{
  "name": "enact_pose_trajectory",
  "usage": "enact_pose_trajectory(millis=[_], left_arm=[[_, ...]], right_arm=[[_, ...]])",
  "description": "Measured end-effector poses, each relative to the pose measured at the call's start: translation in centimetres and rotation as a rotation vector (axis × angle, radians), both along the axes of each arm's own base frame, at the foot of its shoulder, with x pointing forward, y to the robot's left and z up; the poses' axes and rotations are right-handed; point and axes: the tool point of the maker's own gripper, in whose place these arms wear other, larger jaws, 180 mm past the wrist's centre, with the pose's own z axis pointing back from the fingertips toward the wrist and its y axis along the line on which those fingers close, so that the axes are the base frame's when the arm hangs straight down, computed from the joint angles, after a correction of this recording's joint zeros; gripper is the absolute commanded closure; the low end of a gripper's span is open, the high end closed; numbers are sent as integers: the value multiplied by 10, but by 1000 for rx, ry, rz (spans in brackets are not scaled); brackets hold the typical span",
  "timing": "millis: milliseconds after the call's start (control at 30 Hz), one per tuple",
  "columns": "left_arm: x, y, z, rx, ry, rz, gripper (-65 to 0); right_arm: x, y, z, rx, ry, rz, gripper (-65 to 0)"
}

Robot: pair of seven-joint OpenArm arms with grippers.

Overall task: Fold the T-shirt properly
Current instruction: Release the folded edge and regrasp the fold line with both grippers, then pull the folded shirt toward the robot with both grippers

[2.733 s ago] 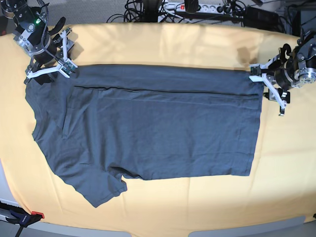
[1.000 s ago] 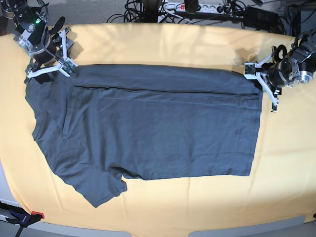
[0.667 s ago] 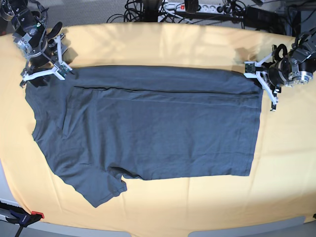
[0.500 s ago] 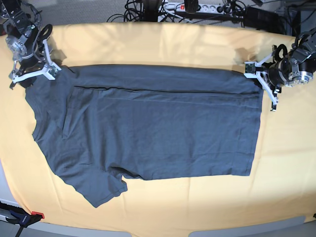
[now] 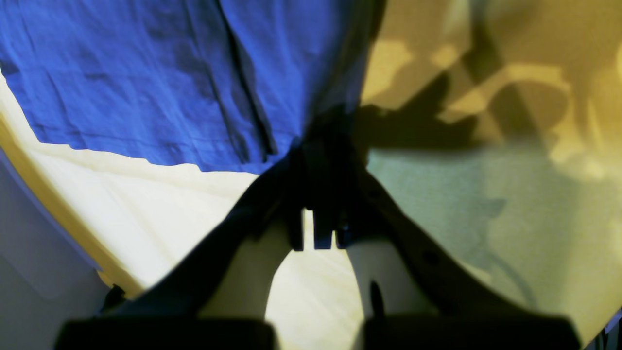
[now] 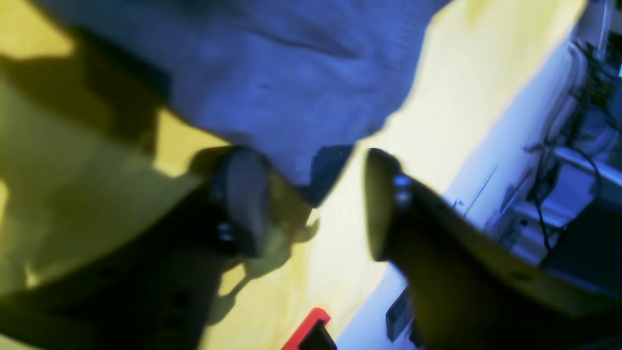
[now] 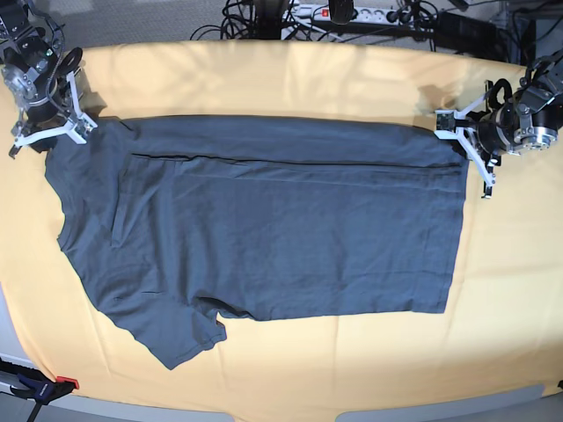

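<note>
The T-shirt (image 7: 264,224) covers the middle of the yellow table (image 7: 510,290). Bare cloth lies open from 3 to 9 o'clock along the near edge and in a strip at 12 o'clock. Cables and a power strip (image 7: 352,13) crowd the far rim at 12. The left gripper (image 7: 471,149) occupies 2 o'clock, the right gripper (image 7: 48,132) 10 o'clock. A red-tipped clamp (image 7: 40,387) sits at 7.

Matt, soft dark-grey cloth on the T-shirt (image 7: 264,220), lightly creased. Matt yellow cloth over the table (image 7: 290,79), finely woven. Hard white plastic and shiny metal on the right-side gripper (image 7: 468,149).
</note>
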Motion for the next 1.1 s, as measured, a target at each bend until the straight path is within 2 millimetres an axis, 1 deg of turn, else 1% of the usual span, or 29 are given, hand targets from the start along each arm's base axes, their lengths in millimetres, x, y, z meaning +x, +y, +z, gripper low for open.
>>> enact_pose_trajectory(millis=[33, 67, 133, 200, 267, 333, 367, 400, 467, 500, 600, 633, 700, 733, 833, 900, 967, 1000, 1100], left_arm=[[0, 0, 0, 0, 0, 0, 0], [0, 0, 0, 0, 0, 0, 0], [0, 0, 0, 0, 0, 0, 0], [0, 0, 0, 0, 0, 0, 0], [0, 0, 0, 0, 0, 0, 0], [0, 0, 0, 0, 0, 0, 0], [0, 0, 0, 2, 0, 1, 0], [0, 1, 0, 4, -1, 1, 0], [0, 1, 0, 3, -1, 2, 0], [0, 1, 0, 7, -1, 3, 0], [0, 1, 0, 6, -1, 3, 0], [0, 1, 0, 6, -1, 3, 0], [0, 1, 0, 6, -1, 3, 0], [0, 1, 0, 7, -1, 3, 0], [0, 1, 0, 6, -1, 3, 0], [0, 3, 1, 11, -1, 2, 0], [0, 6, 4, 30, -6, 0, 0], [-2, 6, 6, 34, 0, -7, 0], [-19, 1, 10, 31, 80, -51, 0]], right_arm=[[1, 2, 0, 7, -4, 6, -204], [1, 3, 0, 12, -6, 10, -201], [3, 5, 0, 21, -13, 19, -204], [8, 4, 2, 26, -26, 12, -221], [17, 4, 7, 32, -62, -5, -276], [31, 3, 16, 33, -109, -8, -351], [36, 3, 20, 36, -127, -11, -367], [39, 4, 21, 54, -128, -25, -366], [36, 7, 17, 81, -86, -31, -359], [35, 9, 15, 93, -76, -32, -348], [29, 9, 11, 90, -37, -28, -269], [28, 9, 11, 87, -35, -29, -211], [28, 6, 11, 77, -38, -42, -43], [29, 3, 13, 65, -47, -54, 0], [34, -15, 24, -35, -113, -91, 0], [37, -21, 30, -83, -131, -89, 0], [34, -22, 28, -89, -113, -91, 0], [30, -22, 24, -92, -78, -92, 0], [18, -22, 15, -83, 3, -104, 0]])
